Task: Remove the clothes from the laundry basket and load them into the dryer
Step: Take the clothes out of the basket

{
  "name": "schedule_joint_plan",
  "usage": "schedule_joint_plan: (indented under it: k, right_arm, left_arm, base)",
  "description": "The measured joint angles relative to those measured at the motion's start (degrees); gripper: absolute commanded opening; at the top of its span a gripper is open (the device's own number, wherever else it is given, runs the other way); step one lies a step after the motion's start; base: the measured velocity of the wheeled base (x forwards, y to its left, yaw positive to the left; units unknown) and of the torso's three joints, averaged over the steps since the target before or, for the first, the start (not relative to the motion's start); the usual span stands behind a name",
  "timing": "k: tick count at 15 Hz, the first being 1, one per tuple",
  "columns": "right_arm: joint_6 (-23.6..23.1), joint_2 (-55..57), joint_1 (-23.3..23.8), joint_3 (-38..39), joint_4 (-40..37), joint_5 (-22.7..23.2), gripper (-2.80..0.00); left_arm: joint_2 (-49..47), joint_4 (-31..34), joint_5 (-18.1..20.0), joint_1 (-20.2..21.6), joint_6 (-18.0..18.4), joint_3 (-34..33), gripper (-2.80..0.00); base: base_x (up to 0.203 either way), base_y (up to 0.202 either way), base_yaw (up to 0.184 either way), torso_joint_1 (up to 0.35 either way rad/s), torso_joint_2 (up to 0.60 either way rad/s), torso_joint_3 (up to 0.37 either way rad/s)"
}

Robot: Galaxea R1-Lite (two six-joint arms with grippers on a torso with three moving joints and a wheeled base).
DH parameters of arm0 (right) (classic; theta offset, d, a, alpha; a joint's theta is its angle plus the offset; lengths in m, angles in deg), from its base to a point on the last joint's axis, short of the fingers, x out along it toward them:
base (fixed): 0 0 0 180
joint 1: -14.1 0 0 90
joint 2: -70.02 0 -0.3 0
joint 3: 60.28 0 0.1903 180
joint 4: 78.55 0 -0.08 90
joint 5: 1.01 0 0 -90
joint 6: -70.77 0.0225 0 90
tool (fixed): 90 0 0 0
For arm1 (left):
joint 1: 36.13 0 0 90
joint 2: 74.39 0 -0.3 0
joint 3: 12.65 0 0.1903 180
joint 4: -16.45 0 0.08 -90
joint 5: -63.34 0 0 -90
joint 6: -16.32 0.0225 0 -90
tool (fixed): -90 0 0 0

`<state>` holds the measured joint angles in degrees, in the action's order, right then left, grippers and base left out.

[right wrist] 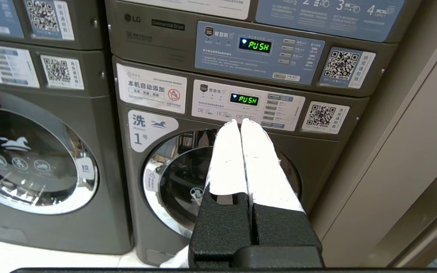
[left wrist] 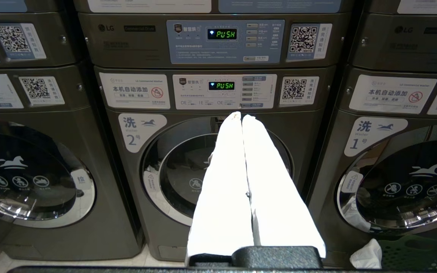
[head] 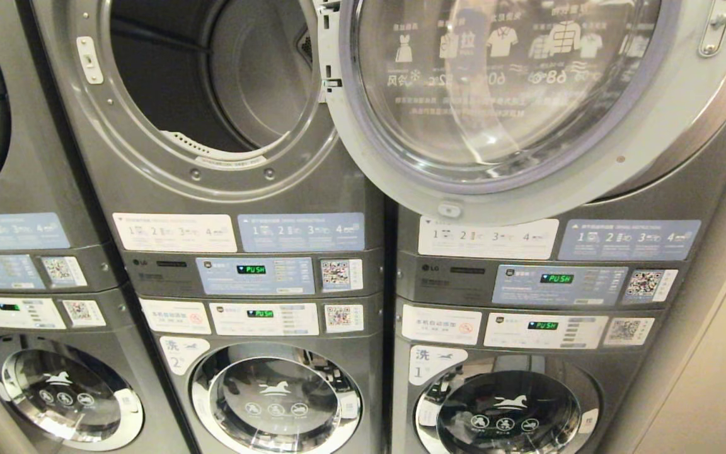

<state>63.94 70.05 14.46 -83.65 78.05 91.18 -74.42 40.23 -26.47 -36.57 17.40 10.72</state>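
Dark grey dryer (head: 224,208) with green display lettering, pale blue and white labels (black QR squares); green laundry basket (left wrist: 415,252); white clothes (left wrist: 366,254)

At upper left of centre in the head view, the dryer opening (head: 212,82) gapes wide, its dark drum unobstructed. Its round glass door (head: 514,94) swings out to the upper right, covering the neighbouring machine's front. Below, the washer doors (head: 275,397) are closed. A beige wall (head: 722,353) bounds the right edge, narrowing room beside the rightmost stack.
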Motion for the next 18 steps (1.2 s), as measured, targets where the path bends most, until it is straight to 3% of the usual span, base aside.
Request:
schedule_joint_plan:
  k: [18]
  right_arm:
    - [-0.14, 0.0, 0.0, 0.0, -0.08, -0.57, -2.8]
  left_arm:
    - [-0.02, 0.0, 0.0, 0.37, -0.02, 0.0, -2.8]
  base:
    - [0.0, 0.0, 0.0, -0.059, 0.13, 0.066]
